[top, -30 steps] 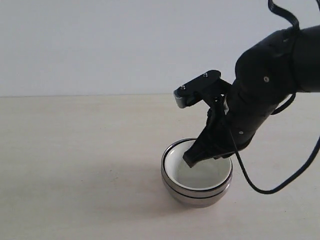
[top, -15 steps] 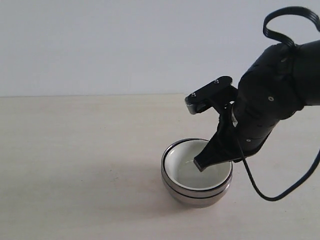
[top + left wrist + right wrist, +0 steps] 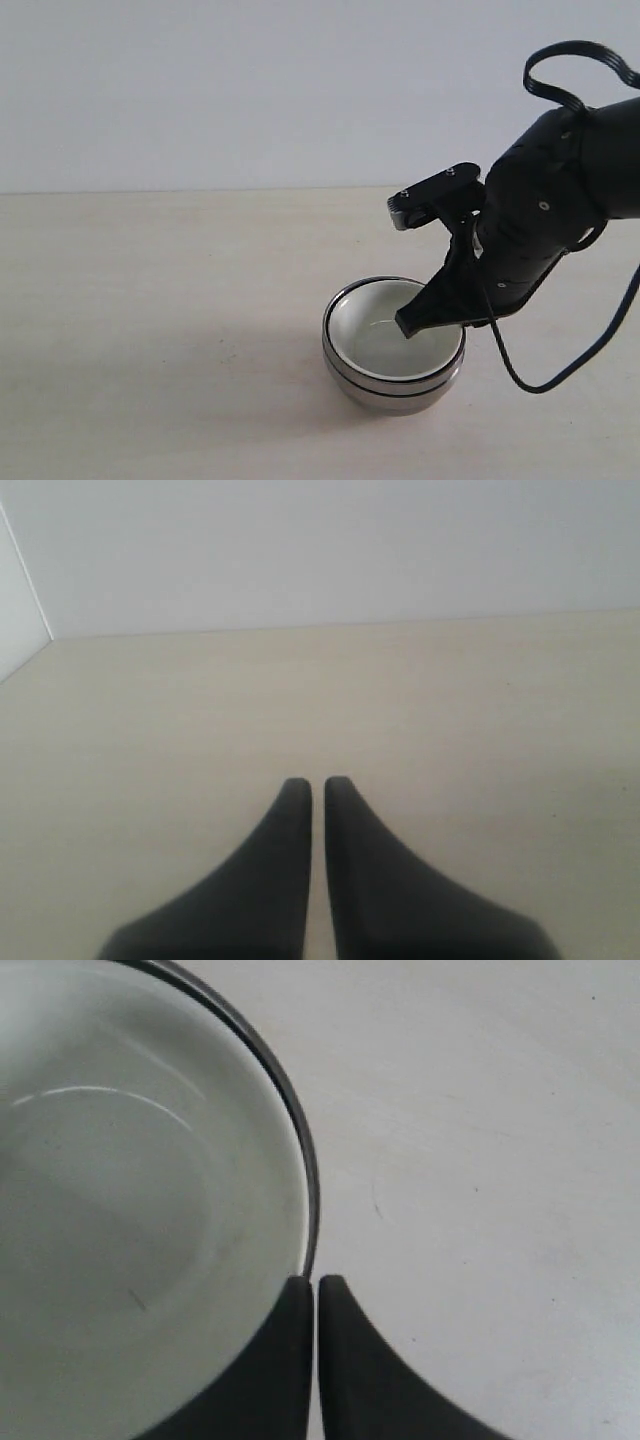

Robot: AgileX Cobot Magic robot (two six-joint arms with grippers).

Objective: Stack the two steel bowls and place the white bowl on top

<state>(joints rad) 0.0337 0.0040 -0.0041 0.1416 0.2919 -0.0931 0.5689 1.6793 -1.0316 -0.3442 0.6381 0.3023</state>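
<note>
The two steel bowls point(image 3: 395, 386) sit nested on the table, with the white bowl point(image 3: 383, 342) inside the upper one. In the right wrist view the white bowl's glossy inside point(image 3: 130, 1210) fills one side, ringed by a dark steel rim point(image 3: 301, 1135). My right gripper point(image 3: 408, 325) hangs just above the stack's right rim, shut, with nothing between its fingers point(image 3: 317, 1282). My left gripper point(image 3: 317, 783) is shut over bare table. It is out of the exterior view.
The bowls stand on a pale beige tabletop point(image 3: 150, 330) in front of a plain white wall point(image 3: 250, 90). A black cable point(image 3: 560, 372) loops down from the right arm beside the stack.
My right gripper has moved rightward, from over the white bowl's middle toward its right rim. The bowls have not moved.
</note>
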